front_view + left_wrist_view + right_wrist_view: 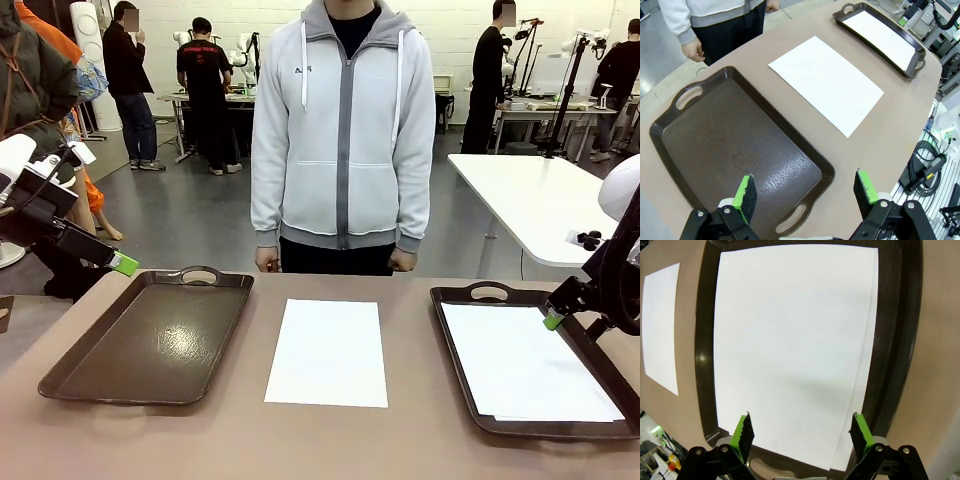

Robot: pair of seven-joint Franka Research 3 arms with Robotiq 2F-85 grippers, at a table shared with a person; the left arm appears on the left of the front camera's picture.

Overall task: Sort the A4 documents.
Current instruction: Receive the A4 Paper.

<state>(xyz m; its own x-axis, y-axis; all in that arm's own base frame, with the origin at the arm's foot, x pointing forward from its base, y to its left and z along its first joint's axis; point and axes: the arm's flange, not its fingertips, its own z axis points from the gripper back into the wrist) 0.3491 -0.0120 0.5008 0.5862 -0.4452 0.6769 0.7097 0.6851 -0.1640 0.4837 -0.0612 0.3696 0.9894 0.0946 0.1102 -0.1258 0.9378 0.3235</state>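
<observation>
Front view: left gripper (125, 264), right gripper (553, 320) raised, jaws apart.

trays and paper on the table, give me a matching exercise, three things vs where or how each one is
Things:
1. left tray
2. right tray
3. single sheet

States:
a. lies on the bare table between the trays
b. holds white sheets
c. has nothing in it

Pairs: 1-c, 2-b, 3-a
</observation>
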